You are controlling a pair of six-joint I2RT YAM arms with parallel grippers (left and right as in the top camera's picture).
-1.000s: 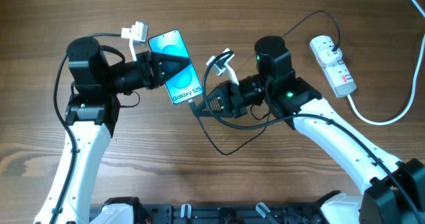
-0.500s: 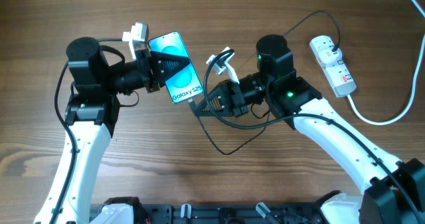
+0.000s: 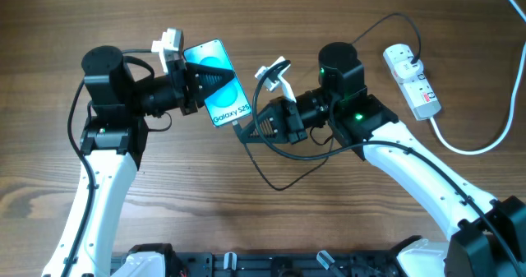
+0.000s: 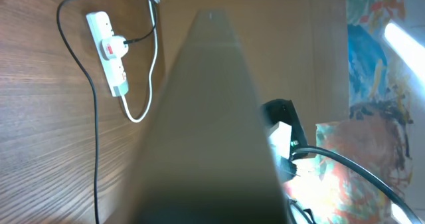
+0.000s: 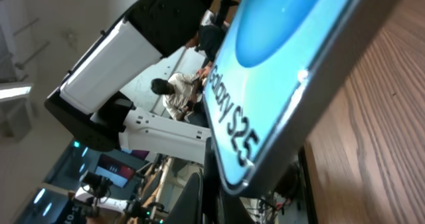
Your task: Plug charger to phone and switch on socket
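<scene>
My right gripper (image 3: 253, 133) is clamped on the charger (image 3: 241, 131) tip at the phone's (image 3: 216, 81) lower edge, and my left gripper (image 3: 196, 88) is clamped on the phone. I should push straight in along the phone while bracing it. The socket (image 3: 413, 81) lies well apart at the far right, and almost nothing has shifted since a second ago.

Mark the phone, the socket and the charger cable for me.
phone (image 3: 228, 104), overhead view, lower screen by the Galaxy text.
socket (image 3: 415, 84), overhead view, middle of the white body.
charger (image 3: 279, 190), overhead view, bottom of the slack cable loop.
</scene>
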